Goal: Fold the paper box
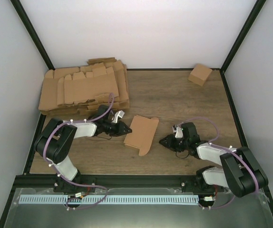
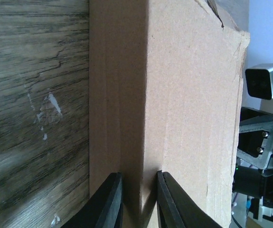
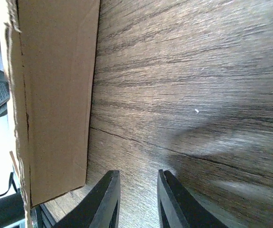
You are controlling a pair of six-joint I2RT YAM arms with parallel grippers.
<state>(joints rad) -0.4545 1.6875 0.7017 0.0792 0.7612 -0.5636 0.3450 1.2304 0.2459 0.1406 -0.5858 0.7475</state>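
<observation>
Farthest left, a thick pile of cardboard blanks is seen at the far left corner of the desk. Nearer the front edge, the left gripper is laid low and pointed right, its tip met with the left edge of the paper box. From the left wrist, its fingers are shown pressed in on a raised fold of that cardboard, 1 on each side, so the box is pinched. The paper box is placed near the middle of the desk, between the 2 grippers, with a rounded flap turned toward the front edge. To its right, and apart from it, the right gripper is held low and pointed left. Its fingers are drawn near together with a narrow gap left, and only bare wood is seen between them; nothing is gripped. At the far right corner a small cube-like carton is set.
</observation>
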